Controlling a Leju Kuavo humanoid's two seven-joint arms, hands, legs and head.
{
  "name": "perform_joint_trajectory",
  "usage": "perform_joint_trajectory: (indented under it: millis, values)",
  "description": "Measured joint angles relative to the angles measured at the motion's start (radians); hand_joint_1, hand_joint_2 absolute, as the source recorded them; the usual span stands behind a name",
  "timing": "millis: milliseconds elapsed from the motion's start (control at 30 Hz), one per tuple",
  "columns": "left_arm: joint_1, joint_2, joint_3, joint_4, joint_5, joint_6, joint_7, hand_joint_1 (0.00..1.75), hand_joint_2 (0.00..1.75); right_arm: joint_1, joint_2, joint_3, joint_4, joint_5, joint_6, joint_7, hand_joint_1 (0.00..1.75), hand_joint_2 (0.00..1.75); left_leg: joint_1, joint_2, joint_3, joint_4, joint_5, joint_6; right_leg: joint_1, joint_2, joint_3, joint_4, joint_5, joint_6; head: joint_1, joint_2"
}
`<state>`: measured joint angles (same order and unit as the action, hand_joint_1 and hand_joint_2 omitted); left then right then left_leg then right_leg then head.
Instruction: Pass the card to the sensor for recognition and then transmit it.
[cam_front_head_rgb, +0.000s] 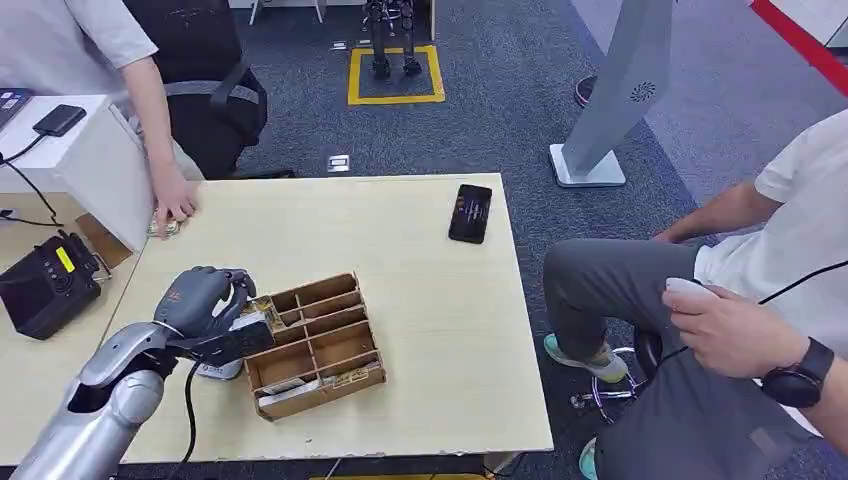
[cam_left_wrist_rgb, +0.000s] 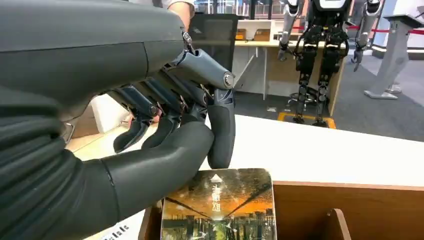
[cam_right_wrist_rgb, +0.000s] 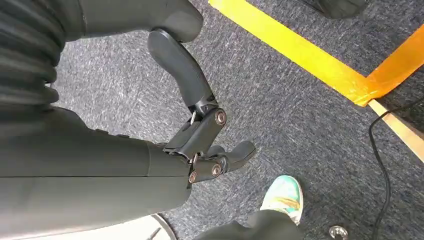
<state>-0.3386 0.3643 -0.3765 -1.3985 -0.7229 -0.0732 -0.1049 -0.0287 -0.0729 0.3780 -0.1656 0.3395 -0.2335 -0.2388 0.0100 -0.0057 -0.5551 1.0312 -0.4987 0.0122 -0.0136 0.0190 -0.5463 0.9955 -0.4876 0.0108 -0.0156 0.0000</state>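
Head view has our left hand (cam_front_head_rgb: 205, 300) low over the table (cam_front_head_rgb: 420, 300), at the far-left corner of the wooden box (cam_front_head_rgb: 315, 345). From the left wrist we see the card (cam_left_wrist_rgb: 220, 207) standing upright in that box right under the hand — the thumb (cam_left_wrist_rgb: 165, 162) lies against its near top corner and one dark finger (cam_left_wrist_rgb: 221, 135) comes down to its top edge, the others curled just behind. Whether the card is truly pinched, we cannot tell. Beyond the hand, a person's hand (cam_front_head_rgb: 175, 205) rests on the table's far-left edge, and a phone (cam_front_head_rgb: 470, 213) lies well off to the far right. Our right hand (cam_right_wrist_rgb: 200, 135) hangs over grey carpet (cam_right_wrist_rgb: 310, 125), fingers apart, holding nothing — yellow tape (cam_right_wrist_rgb: 320, 60) beyond it.
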Motion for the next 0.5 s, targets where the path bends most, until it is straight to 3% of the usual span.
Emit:
perform_joint_trajectory:
  millis: [100,500]
  values:
    - [0.000,0.000,0.000,0.000,0.001,0.000,0.000,1.75,1.75,0.000,0.000,0.000,0.000,0.000,0.000,0.000,0.00,1.75,0.000,0.000,0.000,0.000,0.000,0.000,0.000,0.000,0.000,0.000,0.000,0.000,0.000,0.000]
    - [0.002,0.000,0.000,0.000,0.008,0.001,0.000,1.75,1.75,0.000,0.000,0.000,0.000,0.003,0.002,0.006,0.00,1.75,0.000,-0.001,0.000,0.000,0.000,0.000,0.000,0.000,0.000,0.000,0.000,0.000,0.000,0.000]
